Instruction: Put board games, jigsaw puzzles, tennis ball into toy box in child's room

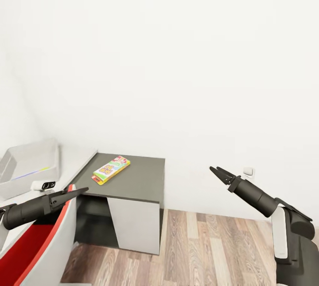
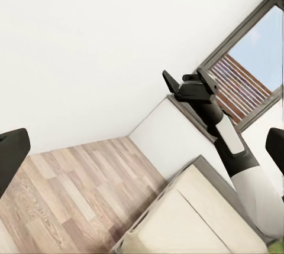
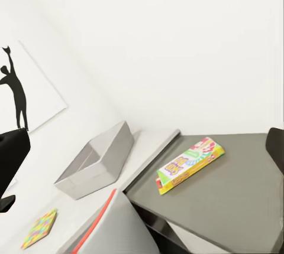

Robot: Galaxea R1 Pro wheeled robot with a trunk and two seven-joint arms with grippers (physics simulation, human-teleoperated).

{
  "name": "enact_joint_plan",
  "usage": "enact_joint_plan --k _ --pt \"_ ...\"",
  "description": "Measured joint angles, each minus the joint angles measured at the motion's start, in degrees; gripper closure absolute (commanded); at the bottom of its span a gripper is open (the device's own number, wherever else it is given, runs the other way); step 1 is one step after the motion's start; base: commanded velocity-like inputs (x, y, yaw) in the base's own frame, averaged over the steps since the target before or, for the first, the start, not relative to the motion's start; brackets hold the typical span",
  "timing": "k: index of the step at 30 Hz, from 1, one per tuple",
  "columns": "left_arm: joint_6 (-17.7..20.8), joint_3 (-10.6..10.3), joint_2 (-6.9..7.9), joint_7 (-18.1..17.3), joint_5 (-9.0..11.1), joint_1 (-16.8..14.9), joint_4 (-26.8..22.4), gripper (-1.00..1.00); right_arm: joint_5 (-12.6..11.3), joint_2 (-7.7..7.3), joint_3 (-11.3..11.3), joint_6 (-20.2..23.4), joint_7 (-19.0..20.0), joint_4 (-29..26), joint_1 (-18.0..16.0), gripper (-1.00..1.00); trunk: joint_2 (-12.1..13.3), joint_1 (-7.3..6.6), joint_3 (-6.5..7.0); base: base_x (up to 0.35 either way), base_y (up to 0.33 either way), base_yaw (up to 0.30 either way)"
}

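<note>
Dark grey wing of the desk (image 1: 141,179) carries one board game (image 1: 110,169), a green-yellow-red printed box lying flat. One light grey toy box (image 1: 31,164) stands at its nine o'clock. One puzzle sheet (image 3: 39,228) lies beyond. Left gripper (image 1: 79,191) fingers wide apart; right gripper (image 1: 217,171) wide open, empty.

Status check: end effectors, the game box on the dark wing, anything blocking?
Left end effector and right end effector empty, raised. Board game flat on the table's dark wing, toy box beside. Red-edged chair stands under the left arm.
</note>
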Motion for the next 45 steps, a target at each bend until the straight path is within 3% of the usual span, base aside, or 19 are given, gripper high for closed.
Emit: enact_joint_plan --k 33,37,41,45 --pt "-0.2 0.0 0.00 0.1 -0.1 0.0 0.7 -1.00 0.1 -0.04 -0.2 0.5 -0.1 0.1 0.0 -1.00 0.0 -0.01 0.74 -0.005 0.000 -0.281" --pt "-0.2 -0.1 -0.06 0.1 -0.1 0.0 0.8 -1.00 -0.3 -0.48 -0.9 1.0 0.1 0.1 1.0 -1.00 0.0 -0.01 0.83 0.000 0.000 -0.281" --pt "-0.2 0.0 -0.05 0.1 -0.1 0.4 0.9 -1.00 -1.7 -0.74 -3.9 2.2 0.3 -0.1 3.1 -1.00 0.0 -0.01 0.92 0.000 0.000 -0.281" --pt "-0.2 0.0 -0.03 0.1 -0.1 1.0 0.9 -1.00 -2.3 -0.90 -5.2 2.8 0.4 0.1 3.7 -1.00 0.0 -0.01 1.02 -0.001 0.000 -0.281"
